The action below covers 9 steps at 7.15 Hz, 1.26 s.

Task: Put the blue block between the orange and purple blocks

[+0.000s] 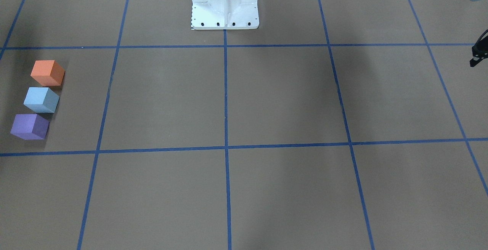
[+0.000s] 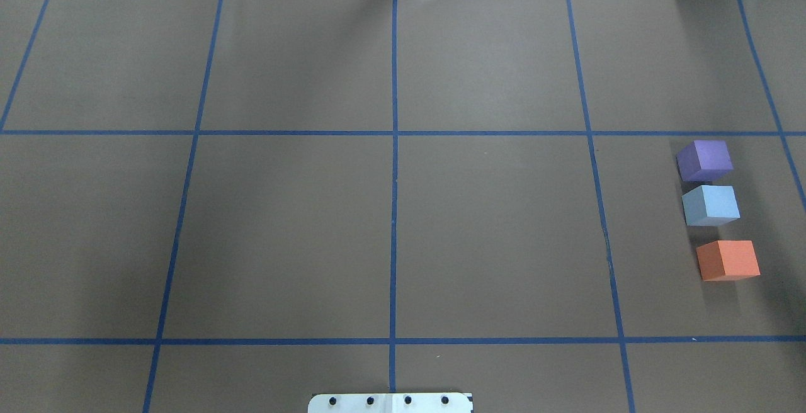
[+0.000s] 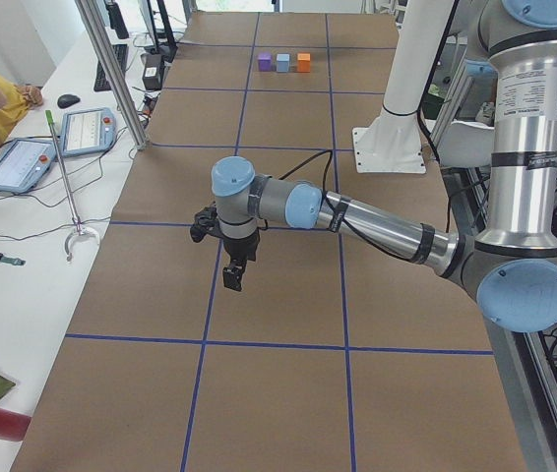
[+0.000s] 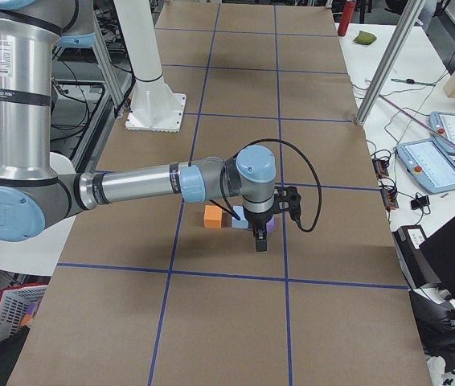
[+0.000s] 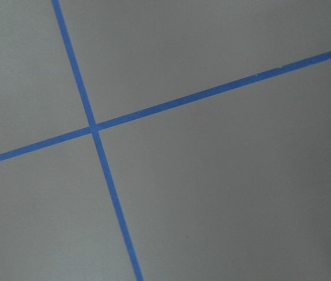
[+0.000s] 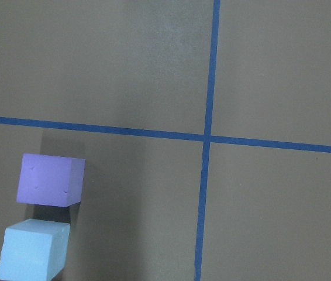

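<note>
I see the blue block (image 2: 710, 205) on the tabletop (image 2: 491, 230), in a row between the orange block (image 2: 728, 260) and the purple block (image 2: 704, 160), just beside each. The right gripper (image 4: 260, 241) hangs off to one side of that row, and the left gripper (image 3: 233, 275) is well apart. I cannot tell how either's jaws stand.

Left gripper (image 3: 231, 283), right gripper (image 4: 260, 244) — both pointing down

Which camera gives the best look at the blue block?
Overhead exterior: the blue block shows whole, between the purple block and orange block. Front-facing also shows it whole, near the edge. Exterior left: tiny, far. Exterior right: partly behind the right gripper. Right wrist: cut off at the bottom. Left wrist: nothing.
</note>
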Tool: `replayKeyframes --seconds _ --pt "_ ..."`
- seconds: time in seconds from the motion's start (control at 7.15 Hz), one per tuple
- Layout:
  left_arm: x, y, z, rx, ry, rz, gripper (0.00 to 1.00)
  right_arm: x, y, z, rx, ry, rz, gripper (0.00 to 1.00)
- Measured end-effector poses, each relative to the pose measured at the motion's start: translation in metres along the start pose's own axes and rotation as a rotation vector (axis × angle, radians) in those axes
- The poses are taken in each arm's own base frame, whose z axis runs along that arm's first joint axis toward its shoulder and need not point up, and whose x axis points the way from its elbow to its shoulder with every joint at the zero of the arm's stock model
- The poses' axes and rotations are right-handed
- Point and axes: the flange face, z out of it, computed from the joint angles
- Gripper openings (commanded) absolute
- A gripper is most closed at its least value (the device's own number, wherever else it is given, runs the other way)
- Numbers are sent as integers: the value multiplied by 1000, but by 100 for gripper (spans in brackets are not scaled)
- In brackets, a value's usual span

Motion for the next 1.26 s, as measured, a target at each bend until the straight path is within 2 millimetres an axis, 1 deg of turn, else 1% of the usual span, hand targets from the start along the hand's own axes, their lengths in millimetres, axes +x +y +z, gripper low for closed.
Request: replayKeyframes --seconds 0.14,0.28,0.42,0.56,0.7,1.26 --pt "-23 6 3 -4 11 -4 100 -3 -1 4 -8 -2 -7 100" --pt "-44 11 10 -10 35 -13 100 -5 -1 6 -13 -2 -11 100" --pt "-59 17 18 -13 67 -18 100 -6 -1 7 -16 -3 -13 100" --pt "-66 20 23 -14 89 -31 100 -6 -1 9 -18 -3 -14 100" --pt "-67 21 22 -11 98 -52 100 -5 0 11 -24 -2 -12 100" --pt "-64 17 15 -5 101 -119 100 6 6 24 -50 -3 16 100"
